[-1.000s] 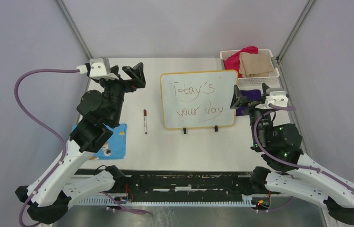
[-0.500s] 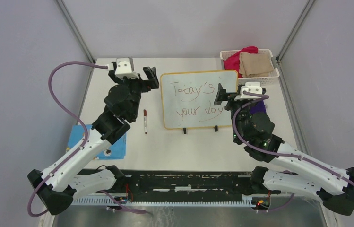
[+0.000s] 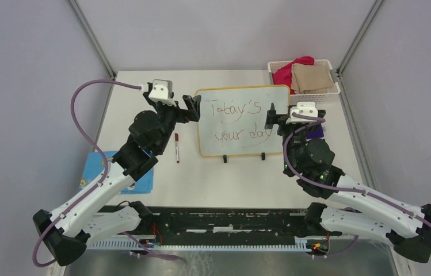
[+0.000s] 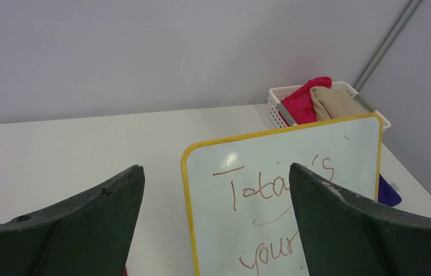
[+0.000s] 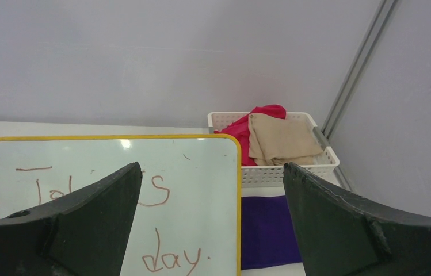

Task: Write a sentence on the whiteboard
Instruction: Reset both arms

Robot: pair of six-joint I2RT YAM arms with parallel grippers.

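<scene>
Both arms are up at the whiteboard (image 3: 241, 127) now, which stands on its two black feet in the middle of the table. The sentence (image 3: 233, 109) is on it in two cursive lines, "Today's your day", so the writing itself looks finished to me. The marker (image 3: 176, 148) lies on the table just left of the board, and neither arm holds it.

The left gripper (image 3: 193, 108) hovers at the board's left edge with its jaws spread wide and nothing between them. The right gripper (image 3: 271, 115) is at the right edge, its jaws equally wide and empty. From the left wrist camera, the yellow frame sits right in the gap between the fingers.

My read is that they are bracketing the board to take it by its sides. That calls for each arm to line its open jaws over the thin frame. Then both should close together and evenly, so the board doesn't tip on its feet. They should also keep the pads off the ink.
</scene>
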